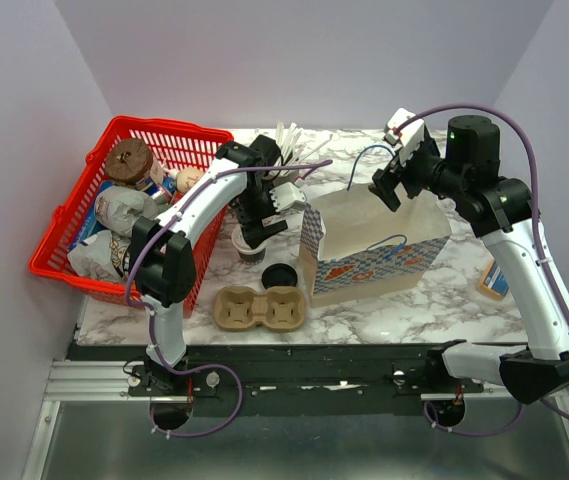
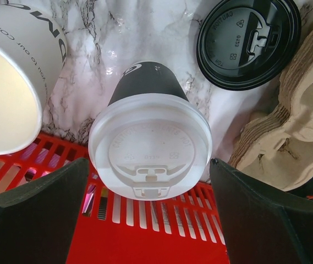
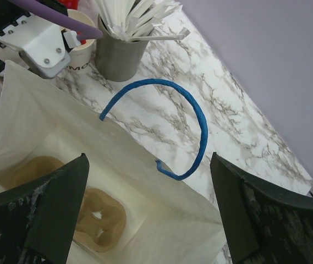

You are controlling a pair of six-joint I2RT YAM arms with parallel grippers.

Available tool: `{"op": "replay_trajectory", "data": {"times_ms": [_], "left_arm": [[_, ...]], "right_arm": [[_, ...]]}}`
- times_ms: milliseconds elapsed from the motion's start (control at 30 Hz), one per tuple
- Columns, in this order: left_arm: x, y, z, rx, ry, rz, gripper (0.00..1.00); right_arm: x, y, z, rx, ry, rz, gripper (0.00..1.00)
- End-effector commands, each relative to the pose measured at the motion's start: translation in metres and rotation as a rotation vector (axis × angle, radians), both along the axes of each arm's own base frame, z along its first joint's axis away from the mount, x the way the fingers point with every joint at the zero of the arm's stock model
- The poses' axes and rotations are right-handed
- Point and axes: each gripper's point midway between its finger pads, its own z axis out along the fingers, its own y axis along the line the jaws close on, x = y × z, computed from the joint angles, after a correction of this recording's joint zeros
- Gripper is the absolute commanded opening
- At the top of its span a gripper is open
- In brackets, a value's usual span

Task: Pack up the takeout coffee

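A white marble table with grey veins stands between pale lilac walls. From the top camera, a red basket (image 1: 64, 240) full of things is at the left, and an open paper bag (image 1: 379, 262) stands right of the middle. Between them is the takeout coffee (image 1: 251, 250), upright on the marble, with a loose black lid (image 1: 280, 275) and a cardboard cup carrier (image 1: 261, 308) nearer to the arm bases. The left gripper (image 1: 255, 232) hangs just over the coffee, and the right gripper (image 1: 389, 190) is above the far edge of the bag. In the left wrist view the fingers are spread wide on both sides of the coffee's white lid and do not touch it; a cream cup (image 2: 13, 71) is beside it. In the right wrist view the fingers are also wide apart and hold nothing, above the bag's blue handle (image 3: 197, 115); a second carrier (image 3: 98, 214) lies inside the bag, and a grey holder of straws (image 3: 117, 55) stands behind.
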Motion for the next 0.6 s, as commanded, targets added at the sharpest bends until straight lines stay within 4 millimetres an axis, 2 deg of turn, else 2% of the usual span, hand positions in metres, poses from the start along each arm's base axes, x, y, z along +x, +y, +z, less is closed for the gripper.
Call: {"op": "replay_trajectory", "data": {"times_ms": [0, 367, 567], "left_arm": [[-0.0028, -0.0069, -0.003, -0.016, 0.017, 0.001, 0.99], [-0.0042, -0.007, -0.0095, -0.012, 0.026, -0.004, 0.98], [-0.006, -0.0059, -0.0119, -0.013, 0.021, 0.002, 0.93]], "right_arm": [[-0.0002, 0.0032, -0.0049, 0.011, 0.028, 0.013, 1.0], [0.0033, 0.004, -0.0045, 0.011, 0.027, 0.014, 1.0], [0.004, 0.004, -0.0056, 0.01, 0.027, 0.01, 1.0]]}}
